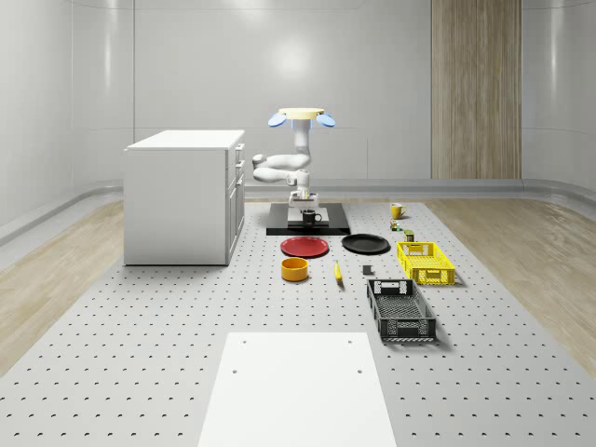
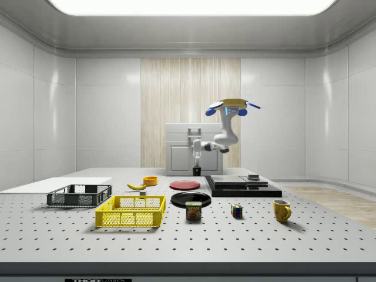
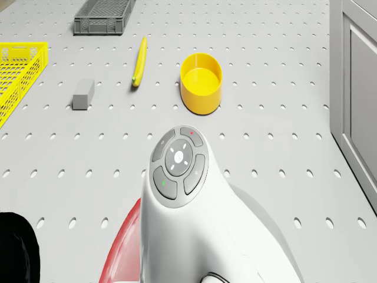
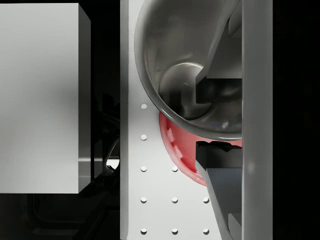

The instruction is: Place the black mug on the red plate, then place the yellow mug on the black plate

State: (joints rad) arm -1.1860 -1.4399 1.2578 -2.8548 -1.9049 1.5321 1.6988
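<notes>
Fingers [image 4: 220,107]: closed on the black mug's [image 1: 309,216] wall, one finger inside the bowl, the other outside against the rim, per the wrist view. Mug upright, mouth up, long axis vertical; handle toward the whole-scene view's right.

Near to far in the whole-scene view:
- white sheet [image 1: 296,389] at the front of the counter [image 1: 140,317].
- black crate [image 1: 400,308], long axis front to back; behind it the yellow crate [image 1: 426,262], a small grey block [image 1: 368,270] between it and the banana.
- yellow bowl [image 1: 295,269] and banana [image 1: 337,272] side by side, apart.
- red plate [image 1: 304,246] and black plate [image 1: 365,244] next to each other, not touching, both bare.
- black mug in the gripper [image 1: 308,210] sits over the front edge of the black platform [image 1: 279,226], just behind the red plate. Wrist view shows red plate under the mug's rim. Side view: mug [image 2: 197,171] hangs clear above counter level.
- spam can [image 2: 193,210], a coloured cube [image 2: 237,210], then yellow mug [image 1: 397,210], upright, mouth up, on the counter, well apart from the black plate.
- white cabinet [image 1: 182,196] on the whole-scene view's left.
- drone [image 1: 302,116] hovers above the platform, arm [image 1: 279,166] folded down to the mug.
</notes>
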